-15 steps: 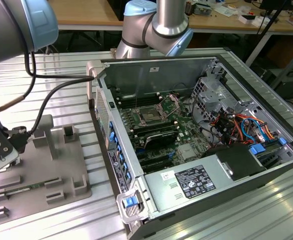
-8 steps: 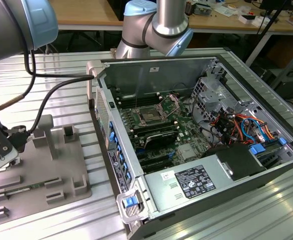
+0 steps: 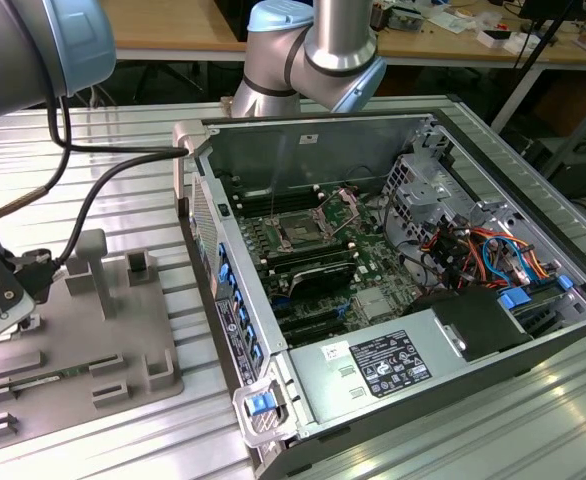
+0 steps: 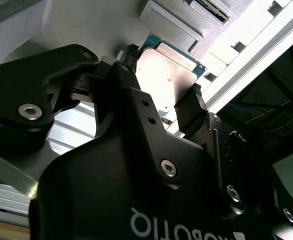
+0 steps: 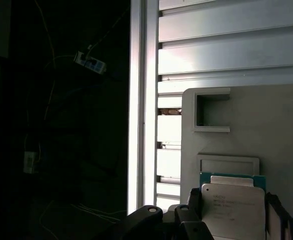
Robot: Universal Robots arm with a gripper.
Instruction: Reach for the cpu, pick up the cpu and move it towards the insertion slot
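- The tabletop carries both work sites. The open computer case lies well away from the fingers, toward the exterior view's right.
- The grey fixture plate lies directly beneath the fingers, with its raised frames showing just beyond the fingertips in both wrist views.
- The insertion slot sits deep in the case on the green board. It is far from the fingers, and the case's near wall stands between the two.
- The gripper hangs over the plate's edge farthest from the case.
- The cpu lies flat between the fingers, which look closed on two of its opposite edges. Its pale top faces the wrist, and its other two edges are free.
- It is slightly oblong, so it has a long axis. I cannot tell whether it has been lifted clear of the plate.
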